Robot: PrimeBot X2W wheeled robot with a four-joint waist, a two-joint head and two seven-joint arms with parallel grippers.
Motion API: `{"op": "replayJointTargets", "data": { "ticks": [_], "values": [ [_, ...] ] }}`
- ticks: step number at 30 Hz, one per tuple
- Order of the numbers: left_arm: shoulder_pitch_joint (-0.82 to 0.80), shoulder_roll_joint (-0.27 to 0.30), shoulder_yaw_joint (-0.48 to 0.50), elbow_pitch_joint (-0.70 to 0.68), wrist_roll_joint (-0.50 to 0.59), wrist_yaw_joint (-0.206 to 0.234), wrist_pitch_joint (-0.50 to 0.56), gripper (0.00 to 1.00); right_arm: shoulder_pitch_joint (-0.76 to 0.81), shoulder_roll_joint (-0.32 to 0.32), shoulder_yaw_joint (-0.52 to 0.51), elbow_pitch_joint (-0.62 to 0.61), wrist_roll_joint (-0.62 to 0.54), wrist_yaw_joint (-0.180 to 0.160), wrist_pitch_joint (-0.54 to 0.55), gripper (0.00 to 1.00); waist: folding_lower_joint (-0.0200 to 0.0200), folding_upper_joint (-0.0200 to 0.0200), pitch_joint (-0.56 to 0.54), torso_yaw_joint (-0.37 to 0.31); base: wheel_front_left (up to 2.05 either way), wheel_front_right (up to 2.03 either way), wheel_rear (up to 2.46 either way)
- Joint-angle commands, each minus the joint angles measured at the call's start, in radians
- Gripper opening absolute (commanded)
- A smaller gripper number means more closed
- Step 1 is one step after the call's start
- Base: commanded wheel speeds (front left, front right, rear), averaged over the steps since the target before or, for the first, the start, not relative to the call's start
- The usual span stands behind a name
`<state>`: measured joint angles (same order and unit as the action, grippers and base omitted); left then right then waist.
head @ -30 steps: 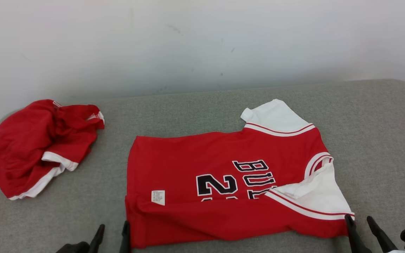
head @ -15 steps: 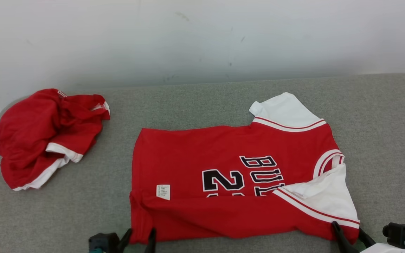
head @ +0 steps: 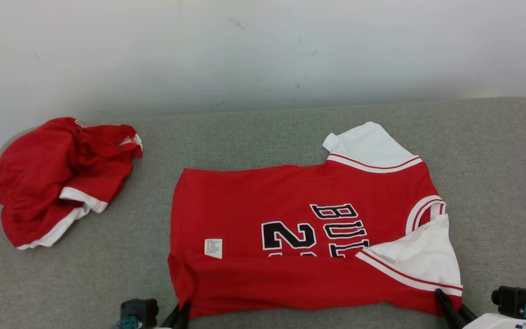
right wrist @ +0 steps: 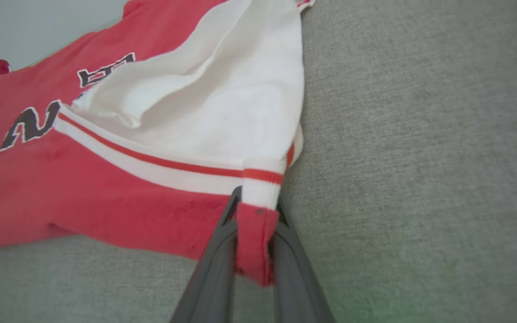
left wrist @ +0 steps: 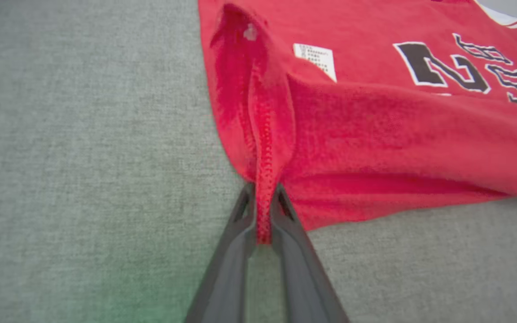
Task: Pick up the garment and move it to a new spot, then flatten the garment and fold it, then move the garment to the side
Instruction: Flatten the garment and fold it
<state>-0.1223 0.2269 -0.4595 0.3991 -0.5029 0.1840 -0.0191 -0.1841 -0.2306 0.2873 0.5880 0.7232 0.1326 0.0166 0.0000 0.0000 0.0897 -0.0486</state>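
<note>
The garment (head: pixel 290 219) is a red jersey with white sleeves and black lettering, lying mostly flat on the grey table (head: pixel 263 132), its near edge folded over. My left gripper (head: pixel 181 313) is at the jersey's near left corner. The left wrist view has that gripper (left wrist: pixel 261 193) shut on the stitched red hem of the garment (left wrist: pixel 375 125). My right gripper (head: pixel 450 306) is at the near right corner, below the white sleeve. In the right wrist view this gripper (right wrist: pixel 256 197) is shut on the red and white corner of the garment (right wrist: pixel 106 188).
A second red garment with white trim (head: pixel 57 178) lies crumpled at the table's far left. A white wall (head: pixel 263 45) rises behind the table. Bare grey table lies to the right of the jersey and between the two garments.
Both grippers stood open beside the jersey's near corners; they have moved onto the fabric and closed on it. The head camera has shifted a little.
</note>
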Motion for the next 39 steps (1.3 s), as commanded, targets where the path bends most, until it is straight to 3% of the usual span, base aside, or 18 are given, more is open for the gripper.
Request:
{"op": "replayJointTargets", "data": {
  "ticks": [1,8,15,20,25,26,27,28,29,30,39],
  "values": [
    [0.016,0.013,-0.002,-0.018,-0.006,-0.004,0.008,0.00,-0.010,-0.027,0.002,0.001,0.009,-0.004,-0.008,0.00,0.0000,0.0000,-0.007,0.002,0.00,0.00,0.00],
    [0.035,0.060,-0.001,-0.114,-0.014,-0.019,0.043,0.00,-0.018,-0.076,0.002,-0.052,0.042,-0.003,0.022,0.00,0.0000,0.0000,-0.030,0.007,0.00,0.00,0.00],
    [0.098,0.133,-0.022,-0.246,-0.045,-0.039,0.168,0.00,0.060,-0.171,-0.001,-0.169,0.084,-0.003,0.159,0.00,0.0000,0.0000,-0.055,0.017,0.00,0.00,0.00],
    [0.161,0.173,-0.025,-0.344,-0.056,-0.019,0.228,0.00,0.157,-0.215,-0.059,-0.250,0.097,-0.004,0.246,0.00,0.0000,0.0000,-0.062,0.020,0.00,0.00,0.00],
    [0.211,0.185,-0.029,-0.407,-0.076,0.003,0.272,0.00,0.247,-0.197,-0.129,-0.327,0.081,-0.004,0.321,0.00,0.0000,0.0000,-0.052,0.020,0.00,0.00,0.00],
    [0.217,0.184,-0.030,-0.410,-0.077,0.005,0.273,0.11,0.258,-0.189,-0.140,-0.336,0.074,-0.004,0.333,0.24,0.0000,0.0000,-0.049,0.019,0.00,0.00,0.00],
    [0.220,0.183,-0.032,-0.409,-0.078,0.005,0.276,0.40,0.269,-0.180,-0.149,-0.345,0.065,-0.004,0.344,0.49,0.0000,0.0000,-0.046,0.019,0.00,0.00,0.00],
    [0.221,0.179,-0.035,-0.406,-0.083,0.006,0.279,0.67,0.274,-0.169,-0.156,-0.352,0.054,-0.004,0.353,0.93,0.0000,0.0000,-0.045,0.018,0.00,0.00,0.00],
    [0.222,0.174,-0.036,-0.400,-0.088,0.004,0.279,0.93,0.277,-0.157,-0.165,-0.356,0.045,-0.004,0.361,1.00,0.0000,0.0000,-0.043,0.018,0.00,0.00,0.00],
    [0.221,0.174,-0.039,-0.391,-0.088,0.004,0.282,1.00,0.281,-0.146,-0.172,-0.359,0.034,-0.003,0.369,1.00,0.0000,0.0000,-0.041,0.017,0.00,0.00,0.00],
    [0.179,0.198,-0.004,-0.396,-0.069,0.020,0.249,1.00,0.280,-0.098,-0.250,-0.432,-0.037,-0.003,0.385,1.00,0.0000,0.0000,-0.038,0.014,0.00,0.00,0.00]
  ]
}}
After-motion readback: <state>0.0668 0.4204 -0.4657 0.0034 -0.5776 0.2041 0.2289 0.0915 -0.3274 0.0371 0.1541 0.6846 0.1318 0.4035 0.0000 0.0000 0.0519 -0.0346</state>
